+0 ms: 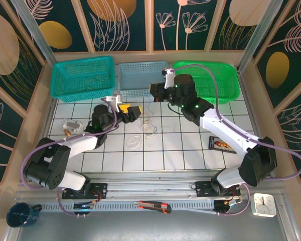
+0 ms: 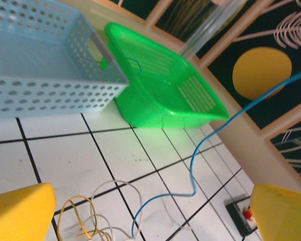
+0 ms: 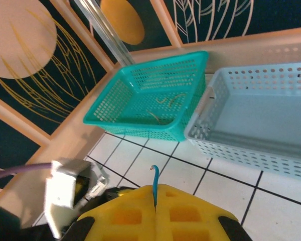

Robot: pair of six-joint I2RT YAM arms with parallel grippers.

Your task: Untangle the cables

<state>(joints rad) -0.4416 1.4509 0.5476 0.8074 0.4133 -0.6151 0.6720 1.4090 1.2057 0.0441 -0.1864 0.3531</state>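
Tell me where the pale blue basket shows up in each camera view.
Top external: pale blue basket at back centre, between teal basket and green basket.
Left wrist: upper left, green basket to its right.
Right wrist: right side, teal basket to its left.
Shared landmark: white tiled table in front of it.

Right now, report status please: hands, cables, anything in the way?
Left hand open, well above the table near cables. Right hand shut on blue wire, raised above the rest. Light-blue basket close behind it.

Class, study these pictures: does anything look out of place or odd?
The wires lie tangled on the tiles. One blue wire rises from the heap, its tip pinched in the shut right gripper.
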